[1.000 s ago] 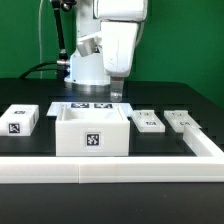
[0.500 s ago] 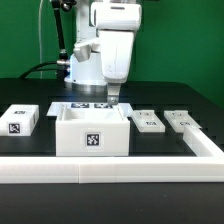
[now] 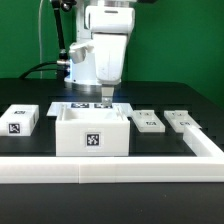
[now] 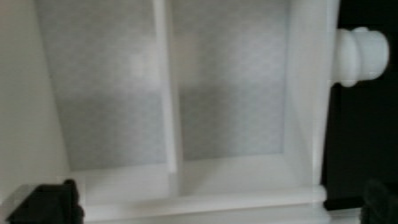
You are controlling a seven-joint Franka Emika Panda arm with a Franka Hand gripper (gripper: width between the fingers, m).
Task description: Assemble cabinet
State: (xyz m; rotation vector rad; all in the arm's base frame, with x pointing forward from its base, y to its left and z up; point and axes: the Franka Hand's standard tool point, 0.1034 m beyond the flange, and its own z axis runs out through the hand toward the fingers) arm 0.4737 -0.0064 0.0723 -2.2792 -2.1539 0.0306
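The cabinet (image 3: pixel 92 131), a white hollow box with a square marker tag on its front, stands mid-table. My gripper (image 3: pixel 105 97) hangs just above its rear edge. In the wrist view the cabinet's white interior (image 4: pixel 107 100) with an upright divider (image 4: pixel 166 90) fills the frame. My gripper (image 4: pixel 205 205) is open and holds nothing, with its dark fingertips (image 4: pixel 50 203) wide apart at the frame's two corners. Two small white tagged panels (image 3: pixel 148 121) (image 3: pixel 181 121) lie at the exterior view's right of the cabinet.
A small white tagged block (image 3: pixel 18 121) sits at the exterior view's left. The long white rail (image 3: pixel 110 166) runs along the front and turns back at the right. The marker board (image 3: pixel 66 106) lies behind the cabinet. A white rounded part (image 4: pixel 365 55) shows beside the cabinet wall.
The arm has moved toward the exterior view's left and slightly lower, bringing the gripper over the cabinet's rear edge. Nothing else moved.
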